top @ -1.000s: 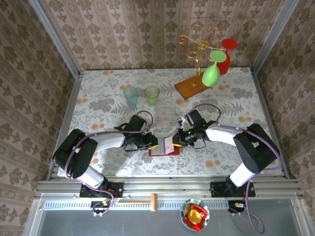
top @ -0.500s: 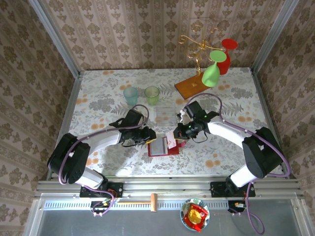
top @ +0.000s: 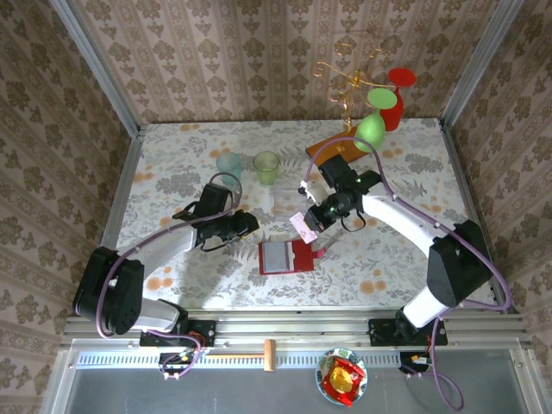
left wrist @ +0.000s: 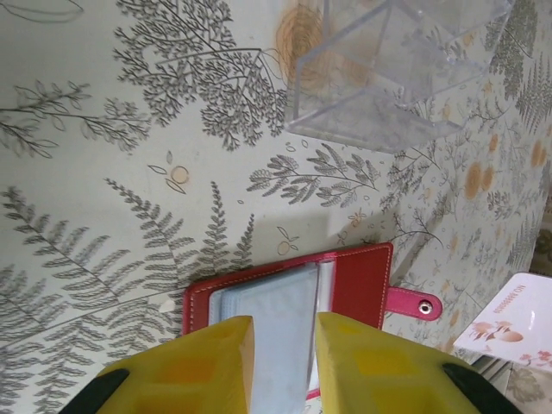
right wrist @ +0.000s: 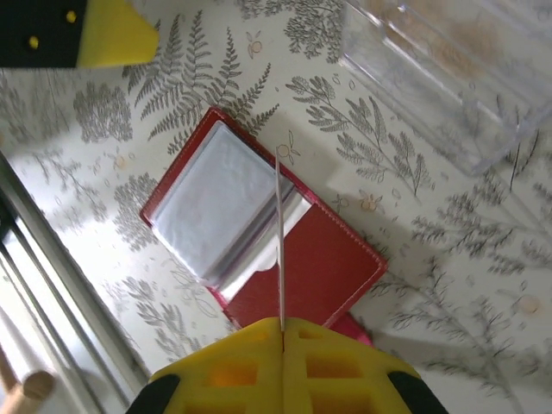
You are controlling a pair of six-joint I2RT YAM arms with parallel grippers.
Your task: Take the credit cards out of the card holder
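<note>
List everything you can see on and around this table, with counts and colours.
card holder: one, red, lying open near the front centre of the table
credit card: one, white and pink, held up near the holder's far right corner
clear box: one, transparent, behind the holder
blue cup, green cup: one each, side by side, back left of the box
wooden board: one, orange-brown, back right
wire rack: one, gold, on the board
green goblet, red goblet: one each, at the rack
left claw: yellow, open, empty, near the holder
right claw: yellow, shut on the credit card
</note>
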